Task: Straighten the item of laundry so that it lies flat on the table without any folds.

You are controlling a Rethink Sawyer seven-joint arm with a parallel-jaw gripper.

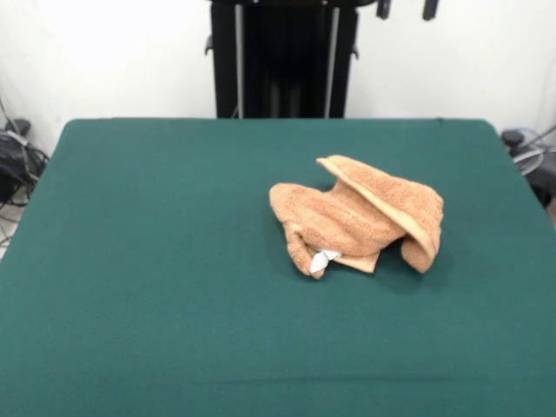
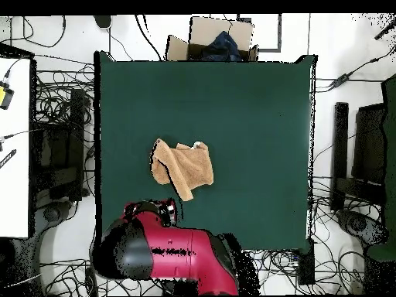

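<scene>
The orange-tan towel (image 1: 356,221) lies crumpled right of the middle of the green table (image 1: 156,261). Its right side is folded over in a thick band, and small white tags (image 1: 323,258) stick out at its near edge. In the overhead view the towel (image 2: 183,168) is a bunched heap near the table's (image 2: 255,116) middle, towards the robot's side. My gripper (image 1: 406,9) shows only as two dark fingertips at the top edge, apart from each other, empty, high above and behind the towel. The red arm (image 2: 155,247) is drawn back at the table's edge.
The black pedestal (image 1: 282,61) stands behind the table's far edge. A cardboard box (image 2: 213,39) sits off the table on the side opposite the robot. Cables (image 2: 62,155) and equipment lie on the floor all round the table.
</scene>
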